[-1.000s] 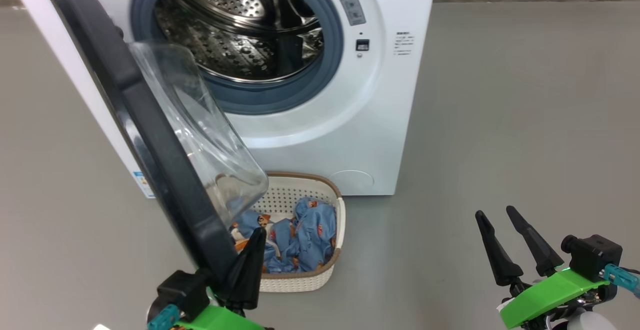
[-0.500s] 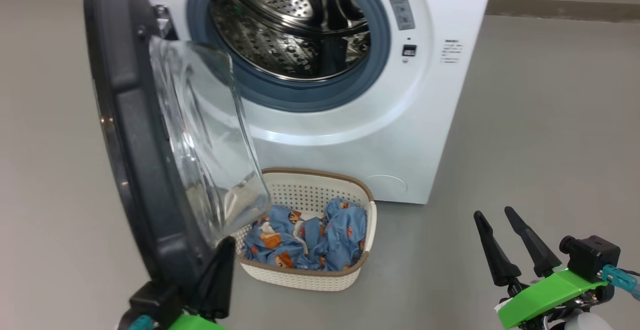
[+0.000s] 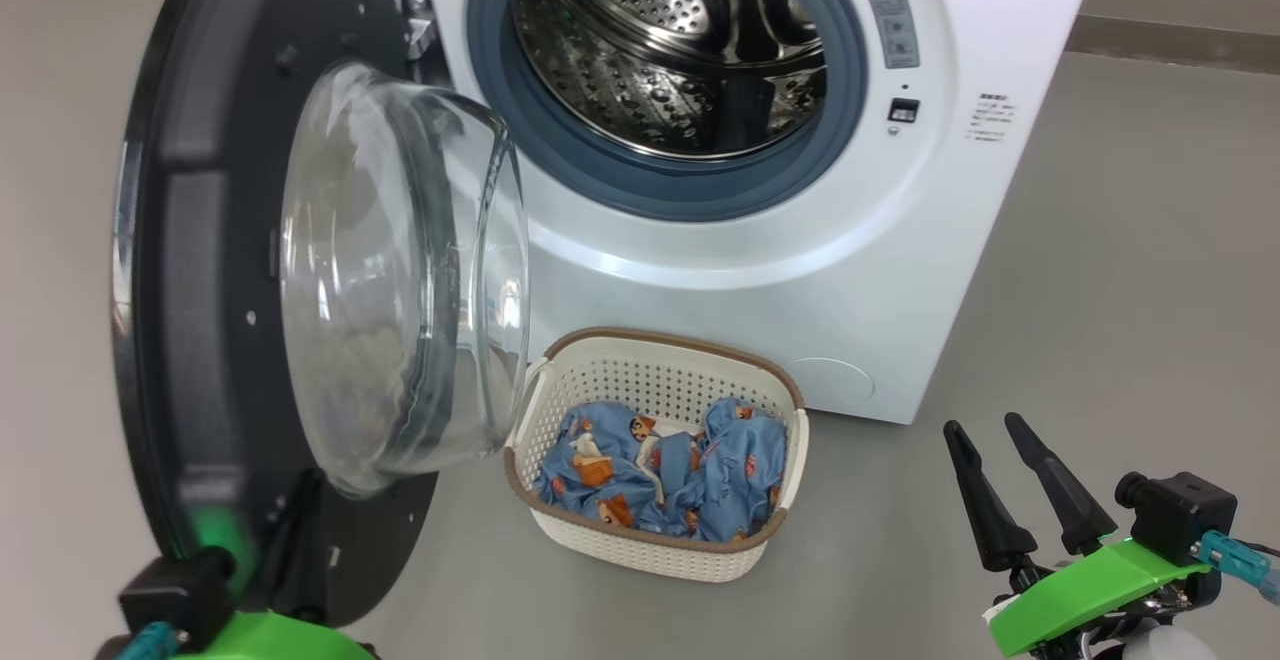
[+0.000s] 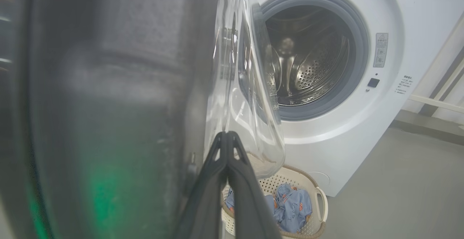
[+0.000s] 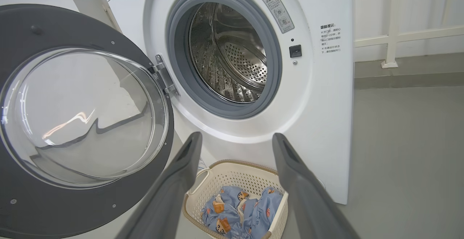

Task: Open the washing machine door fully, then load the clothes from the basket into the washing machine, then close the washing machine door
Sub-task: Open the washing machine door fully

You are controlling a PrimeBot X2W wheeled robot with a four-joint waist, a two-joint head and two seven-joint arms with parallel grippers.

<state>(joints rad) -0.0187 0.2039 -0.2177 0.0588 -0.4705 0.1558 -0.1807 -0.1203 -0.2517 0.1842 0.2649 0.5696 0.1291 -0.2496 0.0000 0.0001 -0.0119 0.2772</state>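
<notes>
The washing machine (image 3: 750, 320) stands with its steel drum (image 3: 680, 40) exposed. Its door (image 3: 190, 340), black-rimmed with a clear glass bowl, hangs swung far out to the left. My left gripper (image 3: 305, 490) is shut with nothing in it, its fingers against the inner side of the door's lower rim; the left wrist view has the joined tips (image 4: 226, 134) beside the glass bowl. The cream basket (image 3: 650, 555) sits on the floor before the machine and holds the blue printed clothes (image 3: 680, 470). My right gripper (image 3: 981, 427) hovers open at the lower right, apart from the basket (image 5: 232, 166).
Bare grey floor (image 3: 1100, 290) spreads to the right of the machine and around the basket. A white railing (image 5: 388, 36) and a low wall edge run behind the machine on the right. The open door blocks the space left of the basket.
The door has swung further out from the machine, and my shut left gripper has gone left with it. The head camera has turned too. The right gripper has shifted sideways.
</notes>
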